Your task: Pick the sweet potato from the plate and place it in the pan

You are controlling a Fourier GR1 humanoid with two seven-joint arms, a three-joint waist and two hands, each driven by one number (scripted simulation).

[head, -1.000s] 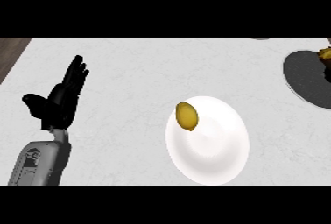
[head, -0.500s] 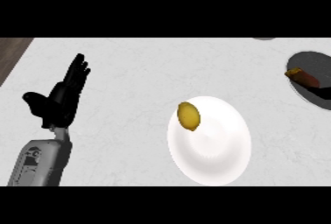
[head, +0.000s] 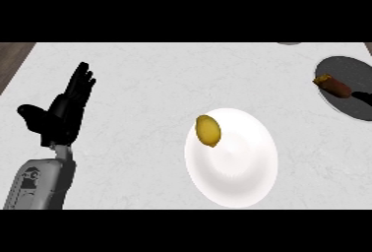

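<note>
One sweet potato [head: 332, 84] in pan [head: 347, 106]

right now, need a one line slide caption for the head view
Left hand open at the counter's left, a yellow item on the white plate, a reddish-brown sweet potato in the dark pan at right.

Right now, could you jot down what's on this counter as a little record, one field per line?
counter: pale marbled top
plate: white, round, near the middle
on the plate: yellowish oval item, at its upper-left edge
pan: dark, at the right edge, partly cut off
in the pan: reddish-brown sweet potato
left hand: open, fingers up, resting at the left, holding nothing
right hand: only a dark fingertip in view, over the pan
</note>
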